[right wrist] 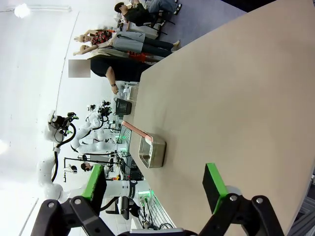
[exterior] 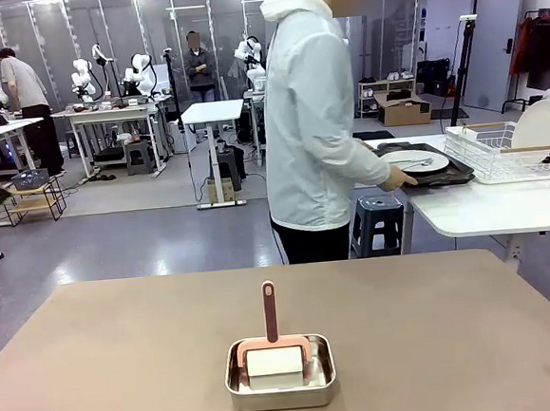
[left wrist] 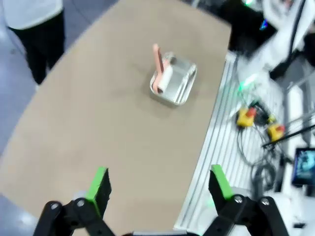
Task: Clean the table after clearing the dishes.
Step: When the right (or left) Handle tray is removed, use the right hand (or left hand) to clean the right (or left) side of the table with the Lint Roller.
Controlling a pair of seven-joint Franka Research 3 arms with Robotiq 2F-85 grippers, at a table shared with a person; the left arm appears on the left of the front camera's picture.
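The tan-brown table (exterior: 125, 360) is bare except for a square steel tin (exterior: 280, 375) near its front middle, holding a white roller with a pink handle (exterior: 270, 312). A white plate (exterior: 414, 161) with cutlery lies on a dark tray (exterior: 444, 175) on the white side table, where a person in a white jacket (exterior: 311, 117) has a hand on it. My left gripper (left wrist: 160, 184) hangs open high above the table (left wrist: 98, 123), the tin (left wrist: 173, 81) farther off. My right gripper (right wrist: 155, 189) is open above the table (right wrist: 236, 98), with the tin (right wrist: 151, 152) beyond.
A white dish rack (exterior: 499, 150) holding an upright plate (exterior: 537, 130) stands on the white side table (exterior: 504, 208) at the far right. A dark stool (exterior: 379, 221) sits under it. The table's near edge borders a metal rail with cables (left wrist: 246, 132).
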